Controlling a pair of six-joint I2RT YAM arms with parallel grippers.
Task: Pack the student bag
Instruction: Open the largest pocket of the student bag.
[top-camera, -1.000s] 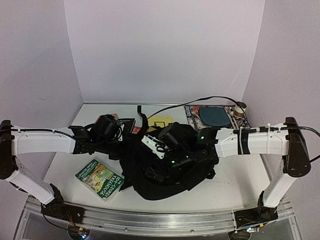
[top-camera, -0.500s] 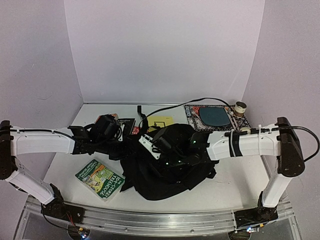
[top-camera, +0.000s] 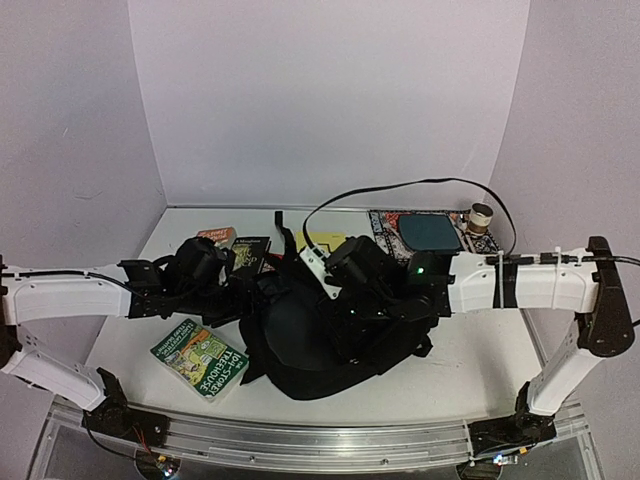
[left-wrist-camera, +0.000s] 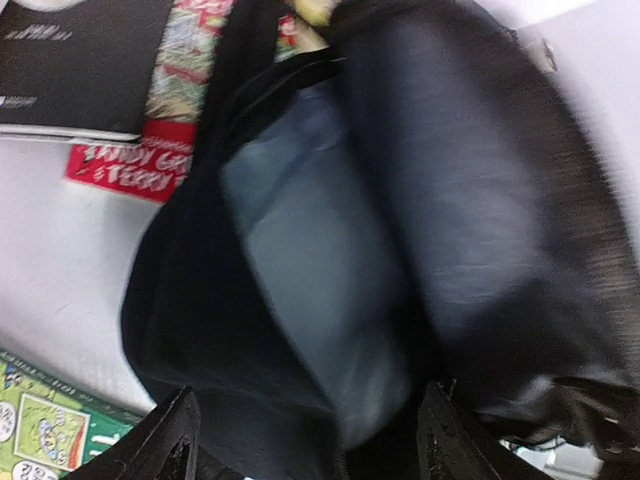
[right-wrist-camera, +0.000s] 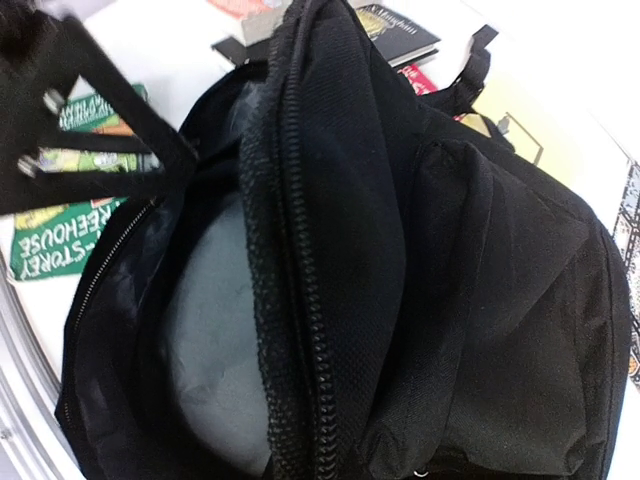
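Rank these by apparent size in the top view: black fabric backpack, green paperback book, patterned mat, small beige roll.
1. Black fabric backpack, clearly largest.
2-3. Patterned mat and green paperback book look alike; the mat lies farther back, so unranked.
4. Small beige roll.

Green paperback (top-camera: 199, 359) flat at near left of white table (top-camera: 480, 350). Black book (top-camera: 248, 252) at far left, overlapping red-edged book (left-wrist-camera: 135, 165); orange book (top-camera: 215, 236) just beside. Yellow sheet (top-camera: 322, 243) far centre. Patterned mat (top-camera: 432, 235) with blue oval far right, small roll (top-camera: 481, 216) at its right corner. Black cable (top-camera: 400, 188) arcing behind.
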